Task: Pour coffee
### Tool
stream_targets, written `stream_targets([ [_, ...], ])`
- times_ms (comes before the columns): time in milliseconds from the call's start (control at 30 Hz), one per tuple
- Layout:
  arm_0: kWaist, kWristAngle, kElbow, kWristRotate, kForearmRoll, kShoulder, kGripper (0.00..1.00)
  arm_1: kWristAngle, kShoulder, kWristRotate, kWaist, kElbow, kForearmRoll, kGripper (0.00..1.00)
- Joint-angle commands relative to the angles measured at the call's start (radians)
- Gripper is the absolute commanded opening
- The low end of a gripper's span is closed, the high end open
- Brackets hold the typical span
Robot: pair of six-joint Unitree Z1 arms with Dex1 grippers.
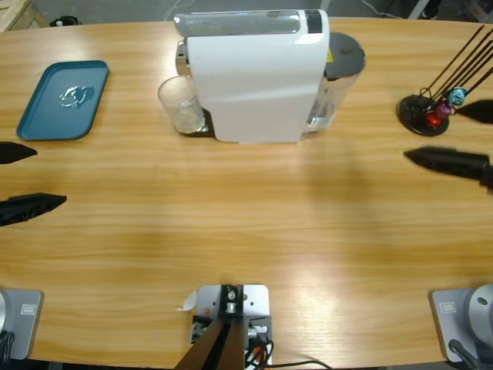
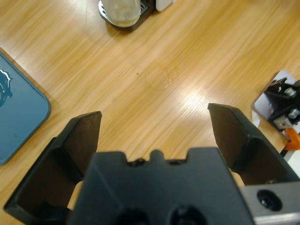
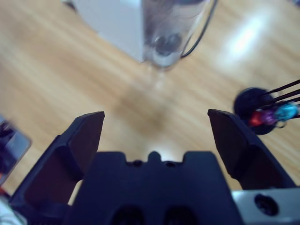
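Note:
A clear glass tumbler [image 1: 181, 104] stands on the drip tray at the left end of the white coffee machine [image 1: 250, 77]. In the left wrist view the tumbler [image 2: 121, 10] looks empty. My left gripper [image 1: 42, 179] is at the table's left edge, open and holding nothing, well short of the tumbler. Seen along its own jaws, the left gripper [image 2: 154, 115] has only bare wood between them. My right gripper [image 1: 443, 135] is at the right edge, open and holding nothing, and the right gripper [image 3: 155, 116] faces the machine's water tank [image 3: 168, 28].
A blue tray [image 1: 63, 100] with a small clear item on it lies at the back left. A black stand [image 1: 424, 112] with thin rods and coloured capsules sits at the back right, close to my right gripper. The machine's grey-lidded water tank [image 1: 339, 77] is on its right side.

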Motion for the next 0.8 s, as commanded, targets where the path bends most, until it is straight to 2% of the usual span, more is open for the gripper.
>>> stream_targets([
  [33, 0.013, -0.051, -0.001, 0.021, -0.007, -0.002, 0.991, -0.028, -0.01, -0.007, 0.011, 0.047, -0.047, 1.0],
  [167, 0.081, -0.12, -0.083, 0.089, -0.04, 0.071, 0.991, -0.03, -0.007, -0.004, 0.011, 0.057, -0.052, 1.0],
  [267, 0.088, -0.159, -0.123, 0.084, -0.071, 0.132, 0.991, -0.033, -0.007, -0.003, 0.011, 0.066, -0.058, 1.0],
  [800, 0.131, -0.17, -0.033, 0.138, -0.105, 0.18, 0.991, -0.056, 0.036, 0.027, 0.011, 0.096, -0.079, 1.0],
])
